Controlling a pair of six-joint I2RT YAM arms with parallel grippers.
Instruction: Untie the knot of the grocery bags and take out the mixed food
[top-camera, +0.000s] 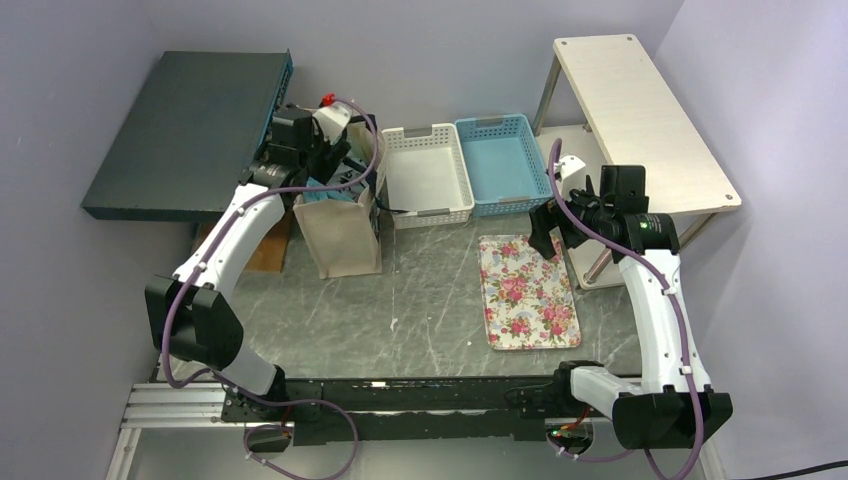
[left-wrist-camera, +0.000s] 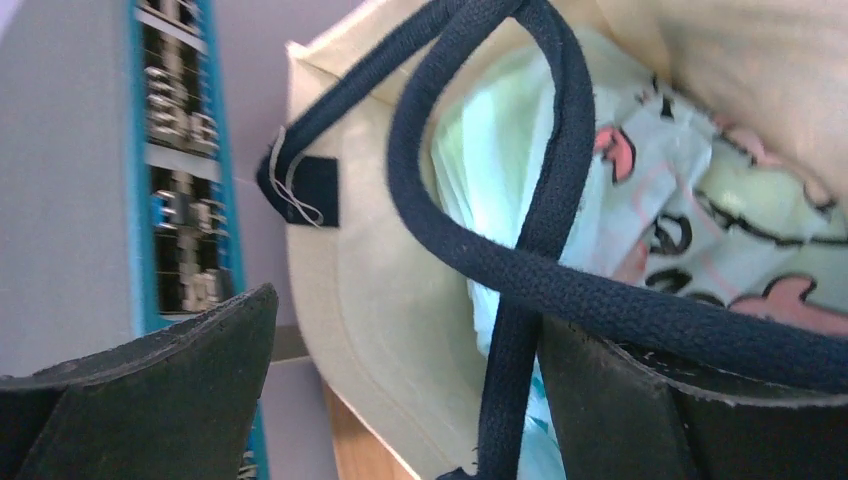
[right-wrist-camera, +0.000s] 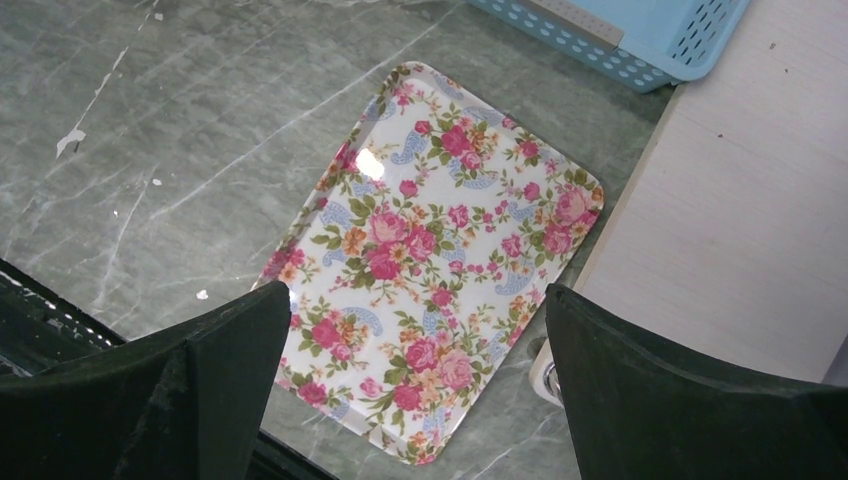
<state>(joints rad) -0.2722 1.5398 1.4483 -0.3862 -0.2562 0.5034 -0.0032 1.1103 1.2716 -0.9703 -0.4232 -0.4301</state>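
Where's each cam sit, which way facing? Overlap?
Top external: above, behind the bases, facing down at the table; left arm, right arm show.
Left wrist: faces into the canvas tote, at the light-blue plastic bag; own fingers below.
Right wrist: faces down at the floral tray; own fingers below.
Shared: top and right wrist show the tray.

Tote (top-camera: 340, 238) left of baskets (top-camera: 461, 172) — tray (top-camera: 528, 290) before baskets, rightward.
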